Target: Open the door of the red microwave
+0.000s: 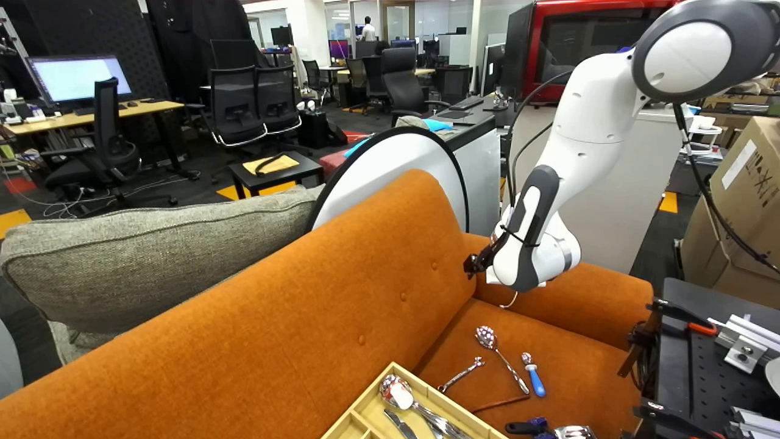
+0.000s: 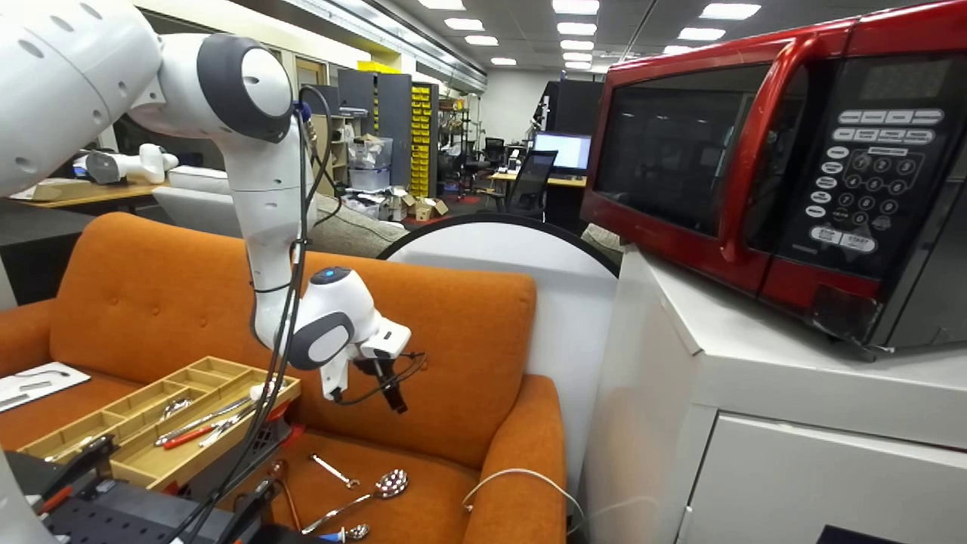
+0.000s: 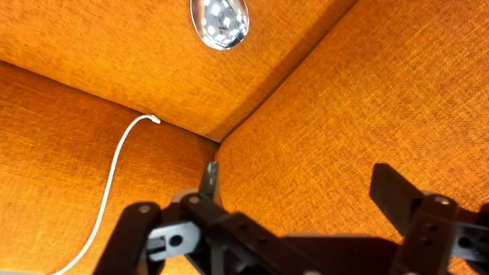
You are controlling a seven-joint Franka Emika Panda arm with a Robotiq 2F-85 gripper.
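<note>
Noted at far L in an exterior view: flat white panel [image 2: 39, 384] w/ grey patches, lying on orange fabric sofa [image 2: 453, 317] w/ buttoned backrest. Obs. below: black perforated surface [image 2: 113, 521]. Next R, found pale wooden compartmented tray [image 2: 140, 457], holding slim red-handled tool [image 2: 187, 436] plus large chrome serving spoon [image 1: 389, 384].

Farther R, noted white jointed robot arm [image 2: 261, 189] w/ dark-grey caps, bent down in front of sofa backrest. At arm end, obs. black two-finger gripper [image 3: 296, 168]: opened wide & empty, w/ only sofa fabric showing btwn jaws in wrist view. On sofa seat below, logged small silver wrench [image 1: 461, 374], long-handled chrome spoon [image 1: 485, 337] & blue-handled metal scoop [image 1: 535, 379], lying near one another.

Next R, noted thin white cord [image 3: 110, 175], draped over sofa armrest. Behind sofa, obs. large round white panel [image 2: 491, 245] w/ black rim, partly hidden by backrest.

At far R, found off-white box-shaped pedestal [image 2: 650, 408], bearing boxy glossy red microwave [image 2: 820, 285] (mw), seen in both exterior views, well apart from gripper & higher up. On mw front, confirmed wide red-framed dark-glass door [image 2: 672, 151], closed flush, w/ arched red handle [image 2: 744, 162] along R side. R of handle, noted black ctrl panel [image 2: 869, 177] w/ pale buttons.
</note>
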